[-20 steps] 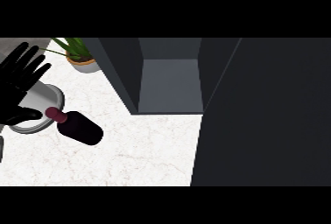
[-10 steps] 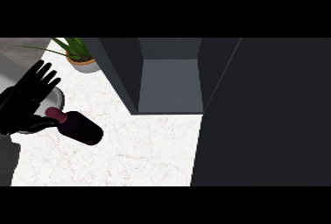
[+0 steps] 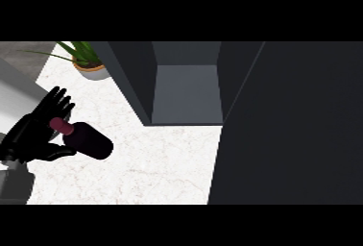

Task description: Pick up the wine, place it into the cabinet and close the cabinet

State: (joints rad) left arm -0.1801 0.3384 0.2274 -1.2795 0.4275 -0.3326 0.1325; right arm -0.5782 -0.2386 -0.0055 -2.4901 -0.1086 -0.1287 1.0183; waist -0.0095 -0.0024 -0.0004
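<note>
**At the counter's left edge: left hand (image 3: 32, 135) open at the wine (image 3: 86, 140)**

Down at the left side of the white marble counter (image 3: 156, 166) we find the wine, a dark bottle upright, seen from above. In our view its reddish capped neck points up and to the left, and its broad body angles down to the right. We see the left hand right there with it, black fingers (image 3: 58, 102) straight and fanned upward, thumb stretched out just under the bottle's body. The neck overlaps the palm from where we look, so hand and bottle sit together. Nothing is curled round the glass, though, and we call the hand open, not clasping. We cannot tell whether the bottle rests on the counter or against the palm.

Across to the right stands the cabinet (image 3: 188, 91), open, its grey inner floor bare to our view between dark walls. Its tall dark door (image 3: 291, 125) fills the right side of the view. The wine is well apart from that opening, with a stretch of marble between them.

Up at the top left a potted plant (image 3: 89, 65) sits on the counter, just beside the cabinet's left wall, green leaves spreading over its pale pot.

The right hand shows nowhere in our view.
</note>
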